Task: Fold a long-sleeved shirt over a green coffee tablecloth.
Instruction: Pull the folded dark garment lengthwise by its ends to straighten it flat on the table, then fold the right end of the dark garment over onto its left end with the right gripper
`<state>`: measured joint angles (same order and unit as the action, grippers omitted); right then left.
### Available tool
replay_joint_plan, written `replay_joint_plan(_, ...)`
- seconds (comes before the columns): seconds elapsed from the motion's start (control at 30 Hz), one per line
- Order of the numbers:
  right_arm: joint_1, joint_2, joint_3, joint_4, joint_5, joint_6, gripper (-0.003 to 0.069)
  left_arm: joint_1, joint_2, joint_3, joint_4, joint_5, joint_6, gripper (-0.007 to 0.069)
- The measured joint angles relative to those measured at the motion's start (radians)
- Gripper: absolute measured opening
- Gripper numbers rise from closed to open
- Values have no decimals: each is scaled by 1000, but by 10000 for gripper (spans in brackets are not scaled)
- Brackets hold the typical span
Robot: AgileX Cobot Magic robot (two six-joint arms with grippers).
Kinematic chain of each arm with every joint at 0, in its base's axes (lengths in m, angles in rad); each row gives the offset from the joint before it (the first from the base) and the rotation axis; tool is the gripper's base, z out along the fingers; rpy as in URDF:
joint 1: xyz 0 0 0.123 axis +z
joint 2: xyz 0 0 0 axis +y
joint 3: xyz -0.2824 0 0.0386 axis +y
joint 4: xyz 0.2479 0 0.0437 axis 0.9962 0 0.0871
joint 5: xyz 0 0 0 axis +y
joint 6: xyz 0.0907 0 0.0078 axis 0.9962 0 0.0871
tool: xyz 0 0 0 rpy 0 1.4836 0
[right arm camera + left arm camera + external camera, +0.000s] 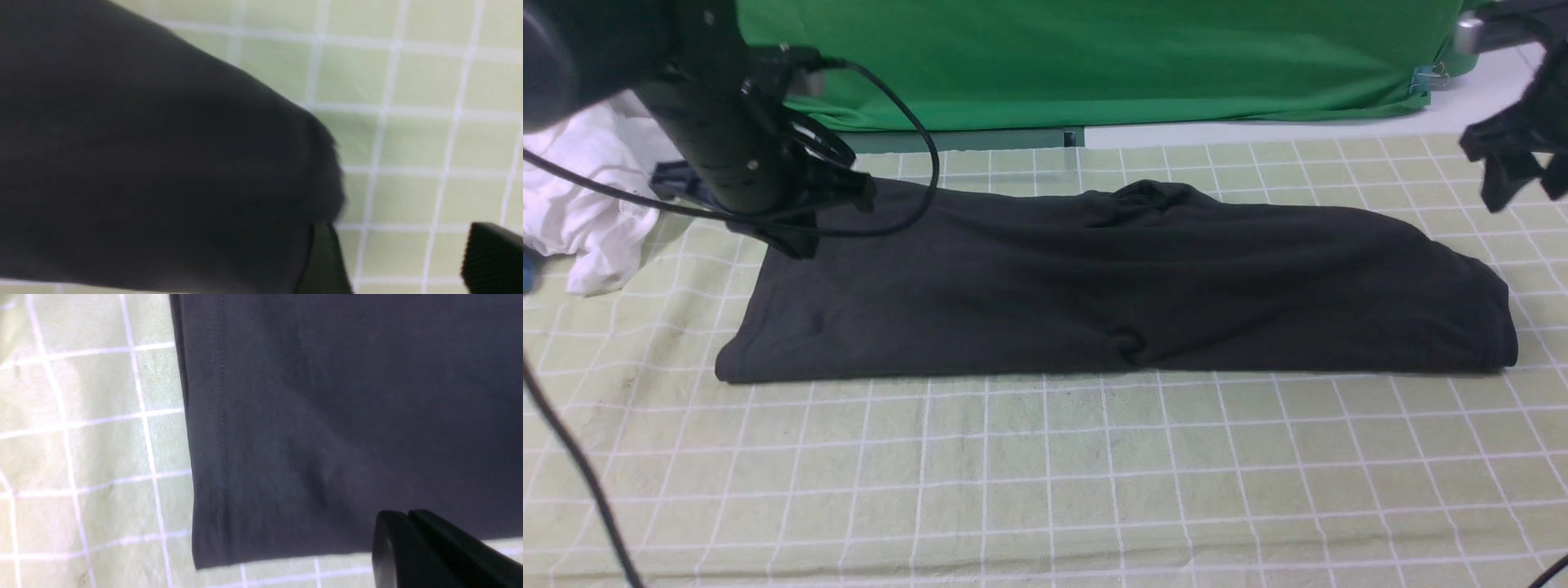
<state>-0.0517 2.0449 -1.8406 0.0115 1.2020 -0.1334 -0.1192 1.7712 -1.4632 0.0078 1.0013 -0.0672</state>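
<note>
One folded black long-sleeved shirt lies on the green tablecloth, left hand pressed together at its far-left corner, right hand spread, far right.

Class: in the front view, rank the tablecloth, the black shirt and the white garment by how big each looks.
1. tablecloth
2. shirt
3. white garment, partly hidden, so judged only by what shows.

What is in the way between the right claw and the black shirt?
Nothing visible. The open right claw hangs beside the right end of the folded black cotton long-sleeved shirt, with only the pale green white-checked tablecloth under the gap.
</note>
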Motion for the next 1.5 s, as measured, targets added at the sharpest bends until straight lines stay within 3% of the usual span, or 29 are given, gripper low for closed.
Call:
replay_joint_plan(0.27, -38, 44, 103, 34, -55, 20, 617, 0, -193, 198, -8, -90, -13, 11)
replay_joint_plan(0.53, -38, 167, 108, 147, -105, 3, 616, 0, -302, 324, -8, -135, -27, 11)
replay_joint_plan(0.67, -38, 185, 106, 155, -108, 0, 562, 0, -310, 327, -8, -138, -28, 11)
replay_joint_plan(0.73, -38, 185, 106, 161, -109, -10, 491, 0, -310, 328, -8, -138, -28, 11)
replay_joint_plan(0.77, -38, 185, 106, 166, -109, -23, 434, 0, -310, 328, -8, -138, -28, 11)
replay_joint_plan(0.83, -35, 185, 106, 190, -108, -46, 244, 0, -311, 328, -8, -138, -29, 11)
replay_joint_plan(0.93, -32, 182, 106, 197, -106, -64, 92, 0, -311, 328, -8, -138, -29, 11)
replay_joint_plan(1.13, -49, 117, 108, 77, -91, -36, 74, 0, -311, 328, -8, -133, -29, 11)
replay_joint_plan(1.27, -111, 47, 102, 11, -57, 20, 74, 0, -311, 328, -8, -119, -29, 11)
replay_joint_plan(1.5, -120, -3, 20, 28, 10, 56, 74, 0, -311, 328, -8, -115, -29, 11)
